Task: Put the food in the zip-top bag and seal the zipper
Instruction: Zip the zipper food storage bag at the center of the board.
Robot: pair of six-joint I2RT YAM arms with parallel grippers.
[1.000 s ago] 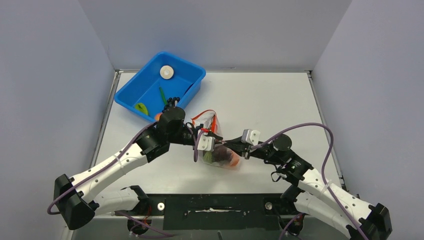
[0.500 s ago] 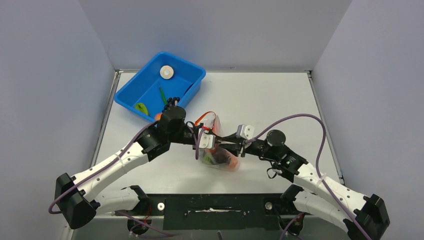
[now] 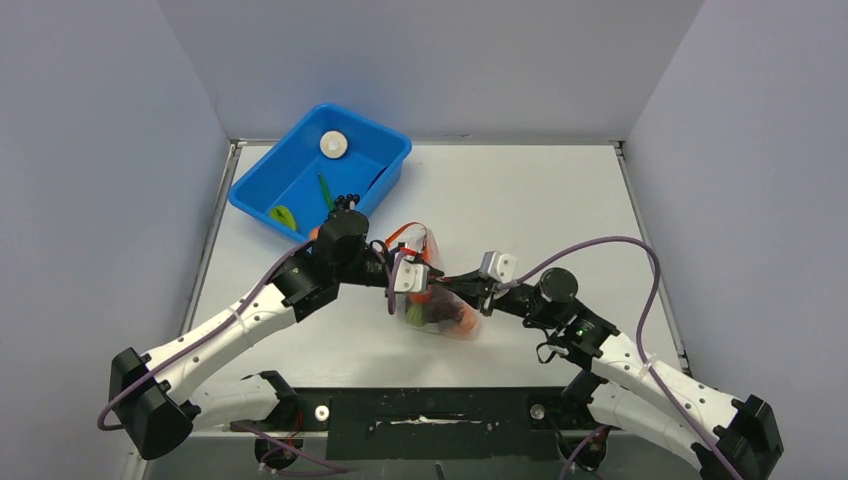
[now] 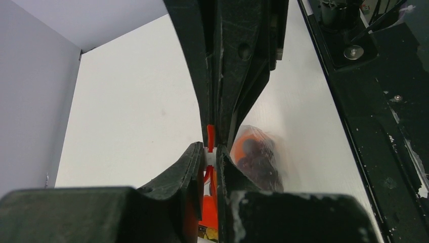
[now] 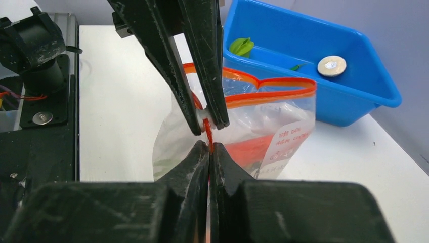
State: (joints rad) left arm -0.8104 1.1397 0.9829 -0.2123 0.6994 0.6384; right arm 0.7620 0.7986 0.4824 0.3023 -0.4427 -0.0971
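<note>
The clear zip-top bag point(image 3: 440, 310) lies mid-table with orange, dark purple and green food inside; it also shows in the right wrist view point(image 5: 263, 131). Its red-orange zipper point(image 5: 273, 95) gapes in a loop at the far end. My left gripper point(image 3: 424, 284) is shut on the zipper's white slider point(image 4: 211, 158). My right gripper point(image 3: 462, 294) is shut on the zipper strip point(image 5: 208, 135) just beside it, tip to tip with the left fingers point(image 5: 202, 91). More food lies in the blue bin: a green piece point(image 3: 283, 214), grapes point(image 3: 346, 204) and an orange ball point(image 3: 316, 233).
The blue bin point(image 3: 300, 150) stands at the back left, just behind my left wrist, with a white round disc point(image 3: 333, 145) in it. Grey walls close in the table on three sides. The black base rail point(image 3: 430, 410) runs along the near edge.
My right gripper shifted a little left toward the left gripper, then eased back slightly. The left stays pinched on the bag's zipper, and the right has just closed on it; the bag hardly moved.
</note>
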